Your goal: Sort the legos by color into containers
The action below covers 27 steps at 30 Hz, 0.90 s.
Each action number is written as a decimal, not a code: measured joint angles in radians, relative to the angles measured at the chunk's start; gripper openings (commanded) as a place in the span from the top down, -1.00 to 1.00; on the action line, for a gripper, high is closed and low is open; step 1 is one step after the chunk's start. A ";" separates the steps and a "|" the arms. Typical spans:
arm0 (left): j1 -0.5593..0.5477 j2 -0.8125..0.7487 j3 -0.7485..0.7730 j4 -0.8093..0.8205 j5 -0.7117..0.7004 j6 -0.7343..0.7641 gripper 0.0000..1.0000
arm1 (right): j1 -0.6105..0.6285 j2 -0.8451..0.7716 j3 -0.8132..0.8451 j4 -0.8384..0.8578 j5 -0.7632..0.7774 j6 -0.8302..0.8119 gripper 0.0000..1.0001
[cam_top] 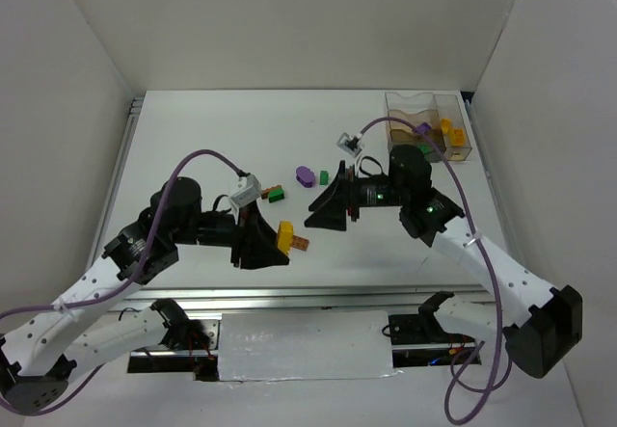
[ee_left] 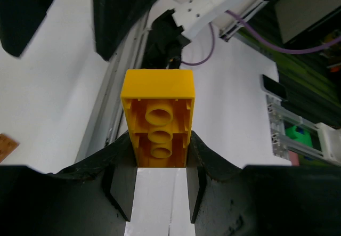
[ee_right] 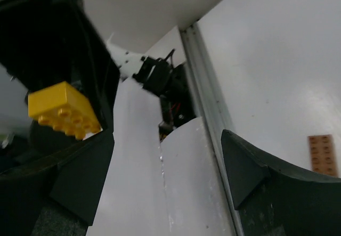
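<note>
My left gripper (cam_top: 278, 238) is shut on a yellow lego (cam_top: 286, 234), held above the table; in the left wrist view the yellow lego (ee_left: 158, 120) sticks out between the fingers (ee_left: 123, 185), hollow underside up. A brown lego (cam_top: 302, 245) lies on the table just right of it. My right gripper (cam_top: 323, 217) stands open and empty a little to the right; its wrist view shows the yellow lego (ee_right: 64, 110) at left and the brown lego (ee_right: 323, 153) at right. A purple lego (cam_top: 306, 175), a green lego (cam_top: 324, 177) and a green-brown pair (cam_top: 274, 194) lie mid-table. The containers (cam_top: 427, 119) stand far right.
The clear container holds yellow pieces (cam_top: 447, 131) in its right compartment and a purple piece (cam_top: 422, 130) beside them. White walls enclose the table on three sides. A metal rail (cam_top: 289, 297) runs along the near edge.
</note>
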 measured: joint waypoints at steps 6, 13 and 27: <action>0.000 0.005 -0.003 0.080 0.103 -0.040 1.00 | 0.109 -0.145 -0.067 0.099 -0.081 0.020 -0.82; 0.000 0.027 -0.020 0.108 0.121 -0.076 1.00 | 0.205 -0.180 -0.068 0.173 -0.051 0.023 -0.82; 0.006 0.025 -0.031 0.104 0.117 -0.096 1.00 | 0.335 -0.041 0.034 0.095 0.105 -0.035 0.91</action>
